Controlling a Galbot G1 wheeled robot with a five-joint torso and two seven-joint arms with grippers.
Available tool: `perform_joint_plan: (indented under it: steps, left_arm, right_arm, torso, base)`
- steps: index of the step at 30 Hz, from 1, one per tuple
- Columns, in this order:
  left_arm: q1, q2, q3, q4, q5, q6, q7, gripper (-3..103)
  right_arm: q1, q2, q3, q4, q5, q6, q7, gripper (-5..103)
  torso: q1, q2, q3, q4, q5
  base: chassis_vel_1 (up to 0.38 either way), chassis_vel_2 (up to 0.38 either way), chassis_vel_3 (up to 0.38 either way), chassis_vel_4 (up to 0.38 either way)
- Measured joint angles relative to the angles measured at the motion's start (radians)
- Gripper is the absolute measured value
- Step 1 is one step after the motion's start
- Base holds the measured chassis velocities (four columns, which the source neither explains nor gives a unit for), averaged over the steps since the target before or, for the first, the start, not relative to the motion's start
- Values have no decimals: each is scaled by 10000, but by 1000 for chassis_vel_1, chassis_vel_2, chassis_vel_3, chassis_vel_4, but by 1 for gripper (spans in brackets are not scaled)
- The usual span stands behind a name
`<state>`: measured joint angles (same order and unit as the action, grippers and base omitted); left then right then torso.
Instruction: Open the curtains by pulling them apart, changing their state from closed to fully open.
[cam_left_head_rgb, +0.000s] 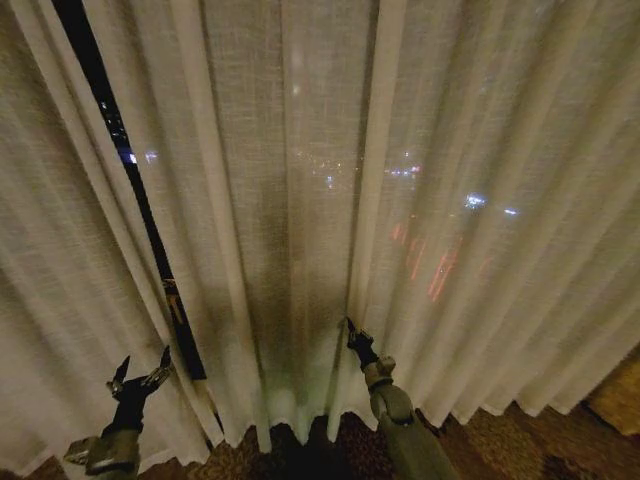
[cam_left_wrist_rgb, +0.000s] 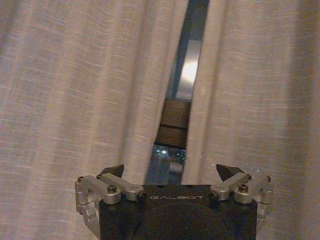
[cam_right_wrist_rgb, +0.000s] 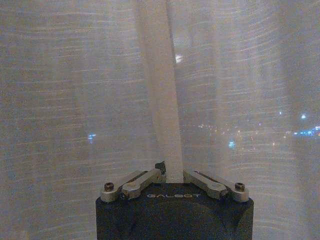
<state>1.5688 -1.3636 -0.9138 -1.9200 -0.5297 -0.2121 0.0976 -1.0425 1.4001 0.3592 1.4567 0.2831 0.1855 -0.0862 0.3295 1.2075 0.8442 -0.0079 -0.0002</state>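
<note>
1. The curtains (cam_left_head_rgb: 330, 200) hung ahead, a narrow dark gap (cam_left_head_rgb: 140, 210) left of centre
2. The left claw (cam_left_head_rgb: 140, 375) stood wide open, empty, just before that gap
3. The right claw (cam_left_head_rgb: 352, 330) was pinched shut on a pleat (cam_right_wrist_rgb: 162, 100) near the middle

Dark patterned carpet floor (cam_left_head_rgb: 500, 440) along the bottom edge of the head view, widest at lower right, narrowing to a sliver at lower left. Curtains (cam_left_head_rgb: 300, 250) hanging down to it, hems resting on or just touching the carpet across the bottom center and lower right. A lighter golden-brown patch (cam_left_head_rgb: 618, 398) at the far right edge, just above the carpet, too dim to identify
</note>
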Motion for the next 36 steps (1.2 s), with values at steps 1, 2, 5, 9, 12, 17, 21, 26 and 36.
perform_joint_plan:
  steps: [1,2,5,9,12,17,21,26,36]
  left_arm:
    - [0,0,0,0,0,0,0,100]
    - [0,0,-1,0,0,1,0,100]
    - [0,0,-1,0,0,0,1,100]
    - [0,0,1,0,0,1,0,100]
    - [0,0,1,0,0,0,0,100]
    - [1,0,1,0,0,0,0,100]
    - [0,0,1,0,0,0,0,100]
    - [1,0,1,0,0,0,0,100]
    - [0,0,2,-1,0,0,0,100]
  right_arm:
    - [-3,-16,21,0,10,0,-18,0]
    - [-6,-35,48,0,31,0,-40,0]
    - [-19,-75,83,0,69,2,-71,0]
    - [-56,-154,171,6,143,44,-118,0]
    - [-73,-196,199,32,199,63,-131,0]
    - [-89,-294,233,68,281,87,-148,0]
    - [-104,-353,245,89,323,93,-149,0]
    - [-132,-450,265,123,398,114,-207,0]
    - [-195,-550,339,125,458,180,-363,0]
  torso:
    - [0,0,0,0,0]
    - [0,0,0,0,1]
    - [0,0,0,0,1]
    - [0,0,0,-2,2]
    - [0,0,0,-1,2]
    - [0,0,0,-1,5]
    - [-1,0,0,-1,-2]
    - [0,1,0,-2,3]
    - [0,-1,1,-2,1]
  base:
    - [-184,-191,173,130]
    - [-184,-191,232,199]
    - [-239,-222,235,200]
    - [-287,-271,274,272]
    - [-321,-306,312,311]
    - [-328,-335,340,345]
    - [-374,-373,368,371]
    - [-357,-363,341,351]
    - [-357,-351,353,349]
